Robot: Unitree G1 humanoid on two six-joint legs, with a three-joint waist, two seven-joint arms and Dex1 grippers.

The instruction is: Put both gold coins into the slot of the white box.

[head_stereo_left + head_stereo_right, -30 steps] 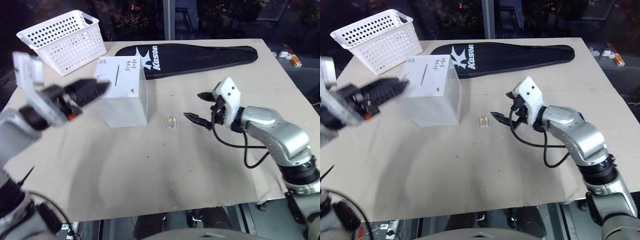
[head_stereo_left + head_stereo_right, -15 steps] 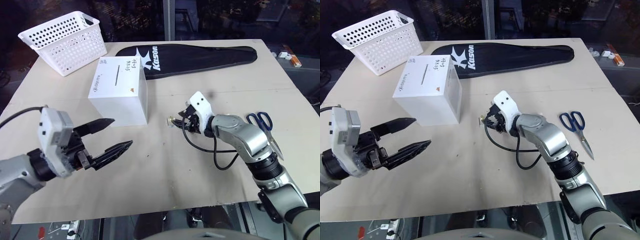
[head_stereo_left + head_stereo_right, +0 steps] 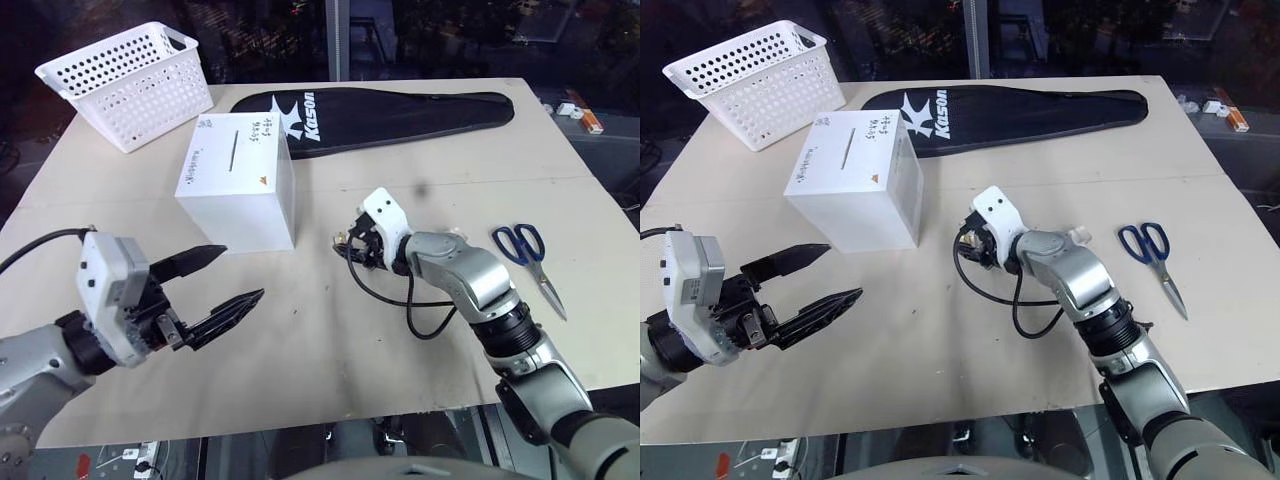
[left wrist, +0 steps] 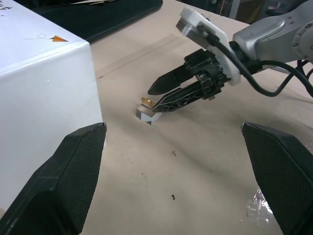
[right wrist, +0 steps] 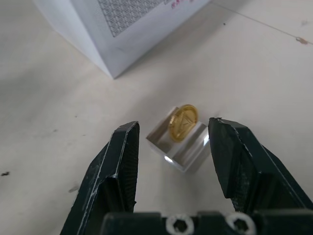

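Nearest the counter's (image 3: 330, 380) front edge, on the robot's left, the left gripper (image 3: 225, 285) hovers above bare tan surface with its two black fingers spread wide and nothing between them; the stretch of counter beneath and ahead of it is open. Further in, close to the middle, the right gripper (image 5: 172, 147) is lowered to the surface and brackets one of the gold coins (image 5: 183, 122), a gold disc standing in its clear squarish casing. One finger sits against the casing's side while the other shows a sliver of gap, so the jaws are partly closed around the coin, and whether they actually pinch it I cannot tell. In the left wrist view the same coin (image 4: 146, 102) lies right at the right gripper's fingertips, just off the white box's lower corner. A second coin is not visible. Off to the right, well apart from the coin, blue-handled scissors (image 3: 530, 255) lie near the counter's right edge. Beyond the coin stands the white box (image 3: 240, 190), its slot (image 3: 233, 152) a thin dark slit on the top face, unobstructed from above. Behind it lie a black racket cover (image 3: 390, 112) and, at the far left corner, a white perforated basket (image 3: 130, 85).
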